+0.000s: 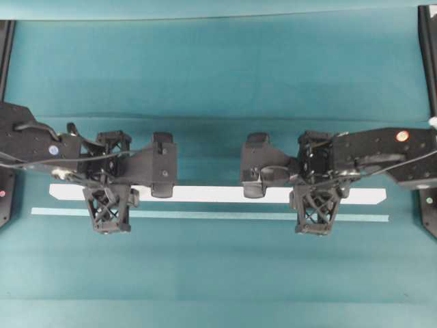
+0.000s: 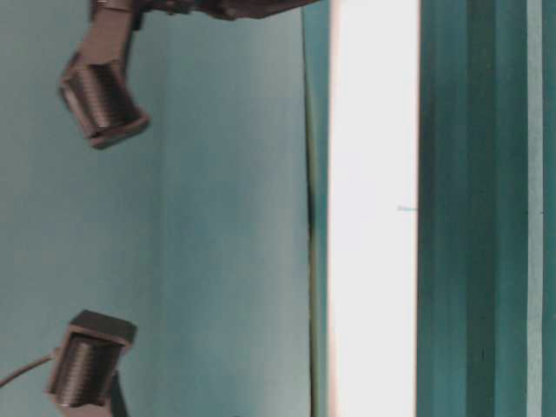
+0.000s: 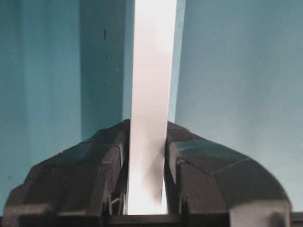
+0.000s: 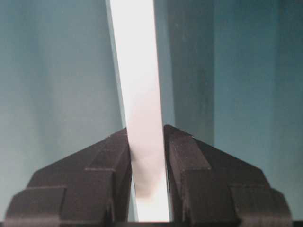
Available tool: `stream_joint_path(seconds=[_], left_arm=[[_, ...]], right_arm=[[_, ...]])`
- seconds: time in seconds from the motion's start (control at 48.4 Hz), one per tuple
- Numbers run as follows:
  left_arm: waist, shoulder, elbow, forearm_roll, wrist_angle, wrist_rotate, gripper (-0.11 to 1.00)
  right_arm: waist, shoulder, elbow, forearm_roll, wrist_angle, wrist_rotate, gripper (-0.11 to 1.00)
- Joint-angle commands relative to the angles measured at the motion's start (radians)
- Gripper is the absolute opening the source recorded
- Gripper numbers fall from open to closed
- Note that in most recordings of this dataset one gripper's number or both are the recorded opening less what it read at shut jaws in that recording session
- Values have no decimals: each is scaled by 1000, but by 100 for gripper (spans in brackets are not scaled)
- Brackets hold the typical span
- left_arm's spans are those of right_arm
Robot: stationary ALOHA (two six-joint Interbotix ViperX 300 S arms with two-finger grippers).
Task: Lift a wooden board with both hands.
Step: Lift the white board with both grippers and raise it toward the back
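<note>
Overhead exterior view: a long white wooden board [image 1: 212, 194] lies across the middle of the picture, reaching from near the left side to near the right side. Both its ends are cut square. Two black robot arms come in from the sides, one at each end of the board. The left gripper [image 1: 108, 205] sits over the left part of the board, and the right gripper [image 1: 318, 205] sits over the right part. Just below the board runs a thin pale strip of tape [image 1: 212, 214] — it lies flat on the blue-green desk [image 1: 218, 75] and is about as long as the board.

From the left wrist camera, the board [image 3: 151, 94] runs straight up the picture between two black fingers [image 3: 90, 170]. The jaws are narrow and press on both long edges of the board, so the left gripper [image 3: 146, 189] is holding it. A dark shadow falls on the desk to the left of the board.

From the right wrist camera, it looks much the same. The board [image 4: 137, 85] stands between the two fingers [image 4: 199, 175], and the right gripper [image 4: 147, 179] has its jaws closed tight on it.

The table-level view is turned on its side — the board [image 2: 373, 217] shows as a wide bright band, with the tape [image 2: 533, 217] as a thin pale line near the right edge. Whether the board touches the desk, I cannot tell.
</note>
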Motion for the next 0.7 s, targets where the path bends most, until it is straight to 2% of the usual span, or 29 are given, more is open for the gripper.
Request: stream_joint_path(seconds=[0.0,0.372,0.682], left_arm=[[3,-34,-46,2,25,-3,17],[12,-80,-176,0,195,-3,17],[25,-109,-204,0,273,-12,17]], right_arm=[[-5,-25,-35,0,26,2,21],[-6,-54,-115,2,161,2,21],[-15,-75,-213,2,268,-2,21]])
